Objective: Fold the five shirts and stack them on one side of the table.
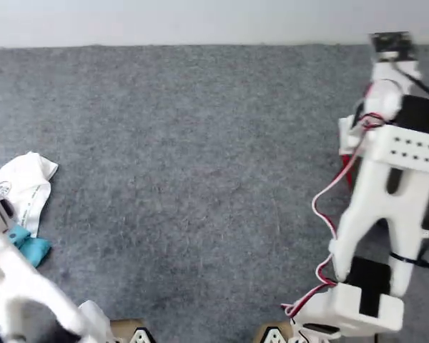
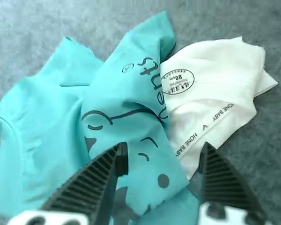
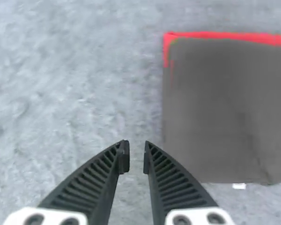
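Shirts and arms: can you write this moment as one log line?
left gripper: open, above teal shirt and white shirt, both crumpled | right gripper: slightly open, empty, beside folded grey shirt lying on red cloth

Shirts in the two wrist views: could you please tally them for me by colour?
Teal shirt: 1
White shirt: 1
Dark grey folded shirt: 1
Red folded shirt, its edge showing beneath the grey one: 1
Total: 4 shirts in view.

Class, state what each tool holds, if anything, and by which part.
Nothing is held: the left tool is open over the teal shirt; the right tool is empty.
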